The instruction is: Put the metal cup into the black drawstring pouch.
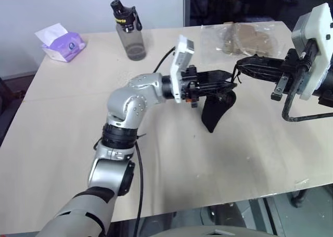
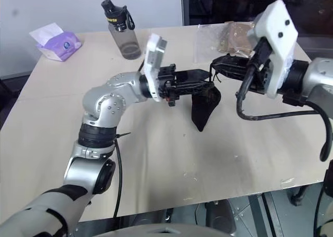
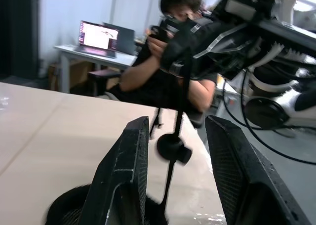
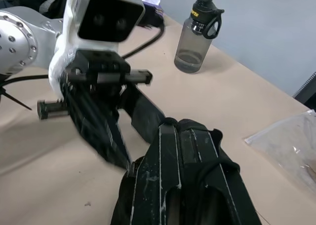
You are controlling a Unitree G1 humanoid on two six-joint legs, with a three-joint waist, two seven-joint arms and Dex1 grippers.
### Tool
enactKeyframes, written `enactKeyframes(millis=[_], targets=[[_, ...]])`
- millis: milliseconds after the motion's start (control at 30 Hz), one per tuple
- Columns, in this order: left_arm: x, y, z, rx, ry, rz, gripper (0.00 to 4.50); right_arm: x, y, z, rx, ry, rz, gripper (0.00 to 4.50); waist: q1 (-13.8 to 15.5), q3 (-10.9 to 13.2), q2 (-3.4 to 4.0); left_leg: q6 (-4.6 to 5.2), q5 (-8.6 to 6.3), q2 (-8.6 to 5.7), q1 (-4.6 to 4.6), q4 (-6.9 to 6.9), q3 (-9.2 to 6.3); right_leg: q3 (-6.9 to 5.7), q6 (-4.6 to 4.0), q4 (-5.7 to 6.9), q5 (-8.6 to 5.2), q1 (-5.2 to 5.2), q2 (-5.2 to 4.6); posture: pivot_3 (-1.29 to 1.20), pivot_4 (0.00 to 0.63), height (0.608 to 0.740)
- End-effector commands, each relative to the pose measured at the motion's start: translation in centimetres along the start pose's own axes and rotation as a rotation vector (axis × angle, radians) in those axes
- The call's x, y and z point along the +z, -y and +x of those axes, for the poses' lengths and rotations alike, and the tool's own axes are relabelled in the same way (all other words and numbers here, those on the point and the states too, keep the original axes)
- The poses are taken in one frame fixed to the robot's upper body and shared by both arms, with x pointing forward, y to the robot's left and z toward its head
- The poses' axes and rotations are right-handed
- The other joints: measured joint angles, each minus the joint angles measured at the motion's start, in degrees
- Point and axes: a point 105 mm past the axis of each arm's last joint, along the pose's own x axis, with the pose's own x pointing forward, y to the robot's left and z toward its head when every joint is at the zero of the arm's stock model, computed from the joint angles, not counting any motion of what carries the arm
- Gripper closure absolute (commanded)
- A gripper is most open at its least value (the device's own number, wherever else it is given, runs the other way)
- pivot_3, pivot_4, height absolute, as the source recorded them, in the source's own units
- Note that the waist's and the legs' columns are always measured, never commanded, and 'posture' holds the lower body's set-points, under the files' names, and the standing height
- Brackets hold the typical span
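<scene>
The black drawstring pouch (image 1: pixel 216 112) hangs in the air above the table, between my two grippers. My right gripper (image 1: pixel 240 65) is shut on the pouch's cord. My left gripper (image 1: pixel 231 83) reaches in from the left at the pouch's mouth. In the left wrist view its fingers (image 3: pixel 128 156) stand apart, and the knotted cord (image 3: pixel 173 148) dangles between them unclamped. Dark pouch fabric sits at the base of those fingers. In the right wrist view black fabric shows behind the right gripper (image 4: pixel 190 129). The metal cup is hidden.
On the light wooden table (image 1: pixel 208 169), a grey bottle with a black cap (image 1: pixel 130 31) stands at the back. A tissue pack (image 1: pixel 62 42) lies at the far left, a clear plastic bag of brown contents (image 1: pixel 242 39) at the far right. A person (image 3: pixel 163 72) sits beyond the table.
</scene>
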Motion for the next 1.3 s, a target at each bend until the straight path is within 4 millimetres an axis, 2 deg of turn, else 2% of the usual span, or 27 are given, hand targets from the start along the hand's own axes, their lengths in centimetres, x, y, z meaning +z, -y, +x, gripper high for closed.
enactKeyframes(millis=[33,100,133,233,267,633,733,800,833,1067,1267,1300], targets=[[0.0,0.2,0.4,-0.021,-0.021,0.051,2.69,1.3,0.0,-0.3,-0.013,0.044,-0.045,4.5,0.0,0.0,0.0,0.0,0.0,0.0,0.02,0.0,0.01,0.01,0.0,0.01,0.0,0.0,0.0,0.0,0.15,0.74],[-0.3,0.0,0.6,-0.028,-0.033,0.042,2.69,1.4,-0.1,-0.3,-0.011,0.046,-0.046,4.5,0.0,0.0,0.0,0.0,0.0,0.0,0.01,0.0,0.01,0.0,0.0,0.01,0.0,0.0,0.0,0.0,0.15,0.74],[-0.4,-0.3,0.7,-0.016,-0.035,0.042,2.92,1.4,-0.2,-0.3,-0.01,0.047,-0.046,4.5,0.0,0.0,0.0,0.0,0.0,0.0,0.02,0.0,0.01,0.0,0.0,0.01,0.0,0.01,0.0,0.0,0.15,0.74],[-0.4,-0.6,0.9,-0.015,-0.031,0.039,3.97,1.5,-0.3,-0.3,-0.01,0.049,-0.044,4.5,0.2,0.0,0.0,0.0,0.0,0.0,0.01,0.0,0.01,0.0,0.0,0.01,0.0,0.02,0.0,0.0,0.15,0.74],[-0.5,-0.7,0.8,-0.012,-0.03,0.033,4.45,1.5,-0.3,-0.4,-0.014,0.048,-0.043,4.5,0.2,0.0,0.0,0.0,0.0,0.0,0.01,0.01,0.01,0.0,0.0,0.0,0.0,0.02,0.0,0.0,0.15,0.74],[-1.3,-1.3,-0.1,0.0,-0.026,0.049,4.45,1.4,0.8,-1.3,-0.086,0.055,-0.023,4.5,0.7,0.0,0.0,0.0,0.0,0.0,0.01,0.01,0.02,0.0,0.0,0.0,0.0,0.01,0.0,0.0,0.15,0.74],[-0.6,-1.1,-0.4,0.0,0.015,0.035,3.7,1.2,0.6,-1.2,-0.078,0.052,-0.022,4.5,0.7,0.0,0.0,0.0,0.0,0.0,0.01,0.01,0.02,0.0,0.0,0.0,0.0,0.01,0.0,0.0,0.15,0.74],[0.0,-0.9,-0.3,-0.002,0.029,0.038,2.67,1.1,0.5,-1.0,-0.07,0.049,-0.021,4.5,0.7,0.0,0.0,0.0,0.0,0.0,0.0,0.01,0.01,0.0,0.0,0.0,0.0,0.01,0.0,0.0,0.15,0.74],[0.1,-0.7,-0.3,-0.014,0.024,0.05,2.34,1.0,0.4,-1.0,-0.068,0.048,-0.021,4.5,0.7,0.0,0.0,0.0,0.0,0.0,0.0,0.01,0.01,0.0,0.0,0.0,0.0,0.01,0.0,0.0,0.15,0.74],[2.1,-0.2,0.8,-0.049,0.078,0.035,2.34,0.6,0.1,-0.7,-0.054,0.033,-0.032,4.5,0.7,0.0,0.0,0.0,0.0,0.0,0.0,0.03,0.01,-0.01,0.01,0.0,0.0,0.02,0.0,0.0,0.15,0.74],[2.0,-0.3,1.7,-0.071,0.071,0.025,2.34,0.7,-0.1,-0.4,-0.038,0.027,-0.045,4.5,0.6,0.0,0.0,0.0,0.0,0.01,0.02,0.03,0.02,0.0,0.01,0.01,0.0,0.02,0.01,0.0,0.15,0.74],[1.8,-0.2,1.9,-0.08,0.059,0.021,2.85,0.8,-0.2,-0.4,-0.036,0.028,-0.047,4.5,0.6,0.0,0.0,0.0,0.0,0.01,0.02,0.03,0.02,-0.01,0.01,0.02,0.0,0.02,0.01,0.0,0.15,0.74]])
